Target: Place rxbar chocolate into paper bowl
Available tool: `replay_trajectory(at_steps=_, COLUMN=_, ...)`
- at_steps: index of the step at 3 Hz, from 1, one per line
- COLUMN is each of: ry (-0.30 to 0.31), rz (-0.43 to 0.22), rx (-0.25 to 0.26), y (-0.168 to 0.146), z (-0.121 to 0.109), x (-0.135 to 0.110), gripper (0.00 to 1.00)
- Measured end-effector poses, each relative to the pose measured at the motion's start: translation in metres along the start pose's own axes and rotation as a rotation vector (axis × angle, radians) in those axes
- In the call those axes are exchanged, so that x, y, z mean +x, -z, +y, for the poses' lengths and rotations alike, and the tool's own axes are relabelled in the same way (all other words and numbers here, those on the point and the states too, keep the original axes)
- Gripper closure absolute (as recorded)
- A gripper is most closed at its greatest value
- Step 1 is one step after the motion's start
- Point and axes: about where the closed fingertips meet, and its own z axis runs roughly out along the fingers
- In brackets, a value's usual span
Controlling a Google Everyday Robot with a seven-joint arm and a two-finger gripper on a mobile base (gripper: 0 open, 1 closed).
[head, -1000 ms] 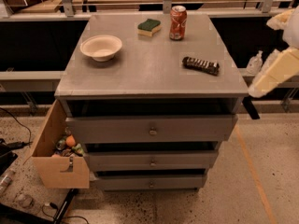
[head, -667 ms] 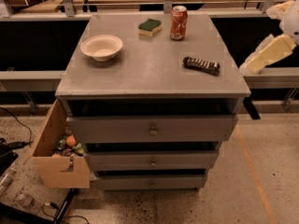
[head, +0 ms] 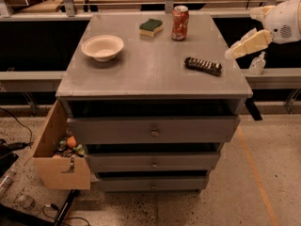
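One slim dark wrapped rxbar chocolate (head: pixel 202 66) points lengthwise at your cream gripper (head: pixel 241 47) beside the grey counter (head: pixel 141 74) edge; its spread you can't tell.

The robot's arm (head: pixel 283 19) shows at the right edge of the scene, toward the far side, with only its rounded white wrist housing (head: pixel 277 13) in view. From that housing the pale cream gripper (head: pixel 235 51) slants down and to the left. Its tip is held in the air and carries nothing.
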Motion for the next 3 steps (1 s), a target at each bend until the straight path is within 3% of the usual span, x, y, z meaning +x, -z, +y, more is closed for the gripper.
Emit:
replay_trajectory(at_steps=1, ry=-0.049, rz=-0.084, rx=-0.063, y=-0.038, z=-0.008, x=0.014, gripper=0.00)
replay_trajectory(at_steps=3, ry=-0.021, rz=-0.200, rx=-0.126, y=-0.094, z=-0.008, x=0.024, gripper=0.00)
